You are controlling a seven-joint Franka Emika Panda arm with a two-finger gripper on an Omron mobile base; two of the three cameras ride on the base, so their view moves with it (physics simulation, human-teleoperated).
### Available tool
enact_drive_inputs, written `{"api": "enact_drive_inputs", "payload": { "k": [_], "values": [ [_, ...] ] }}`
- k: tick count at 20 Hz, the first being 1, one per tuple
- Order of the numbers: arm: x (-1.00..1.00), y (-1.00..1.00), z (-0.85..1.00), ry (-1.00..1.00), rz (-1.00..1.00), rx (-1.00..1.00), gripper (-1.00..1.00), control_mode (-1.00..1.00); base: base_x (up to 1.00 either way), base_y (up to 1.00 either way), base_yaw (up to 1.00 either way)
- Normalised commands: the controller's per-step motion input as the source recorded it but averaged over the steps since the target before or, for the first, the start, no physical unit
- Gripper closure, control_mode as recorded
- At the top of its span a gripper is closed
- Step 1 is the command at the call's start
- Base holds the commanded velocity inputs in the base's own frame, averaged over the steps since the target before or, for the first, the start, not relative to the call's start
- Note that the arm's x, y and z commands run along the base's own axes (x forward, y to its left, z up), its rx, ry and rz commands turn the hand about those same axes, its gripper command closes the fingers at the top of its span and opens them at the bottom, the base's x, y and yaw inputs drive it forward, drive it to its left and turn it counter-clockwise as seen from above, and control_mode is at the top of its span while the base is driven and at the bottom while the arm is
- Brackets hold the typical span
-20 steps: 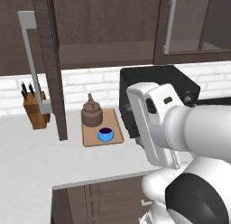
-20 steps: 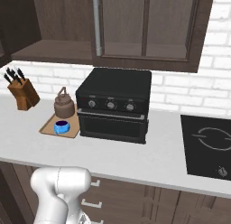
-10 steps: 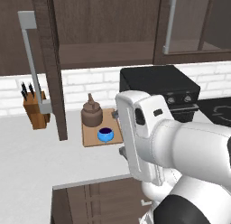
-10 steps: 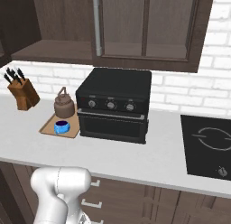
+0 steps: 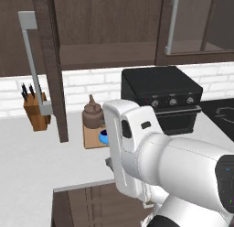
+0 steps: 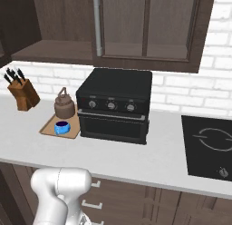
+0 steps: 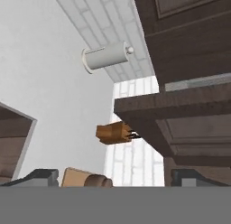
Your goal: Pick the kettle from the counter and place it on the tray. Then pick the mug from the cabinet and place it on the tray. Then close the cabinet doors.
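On flat wooden tray (image 6: pixel 49 128): squat round kettle (image 6: pixel 65 104), glossy mug (image 6: pixel 61 127)

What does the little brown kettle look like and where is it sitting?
The kettle is small, squat, round and dark brown, dull like metal or clay. It has a knobbed lid and an arched handle standing up over it. It sits upright on the back part of the tray, a flat light-wood board on the counter. The mug, bright blue, stands just in front of it; the black oven is right beside it.
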Motion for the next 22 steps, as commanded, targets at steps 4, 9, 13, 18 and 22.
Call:
{"api": "enact_drive_inputs", "payload": {
  "k": [4, 9, 13, 18, 22],
  "values": [
    [-0.1, 0.46, 0.0, 0.03, 0.0, 0.01, -1.0, -1.0, 0.0, 0.0, 0.0],
    [-0.17, 0.42, 0.01, 0.0, 0.0, 0.03, -1.0, -1.0, 0.0, 0.0, 0.0],
    [-0.25, 0.23, 0.14, -0.02, 0.0, 0.01, -1.0, -1.0, 0.0, 0.0, 0.0],
    [-0.16, 0.23, 0.07, 0.0, 0.0, 0.0, -1.0, -1.0, 0.0, 0.0, 0.0],
    [-0.06, 0.42, 0.01, 0.0, 0.0, 0.0, -1.0, -1.0, 0.0, 0.0, 0.0]
  ]
}}
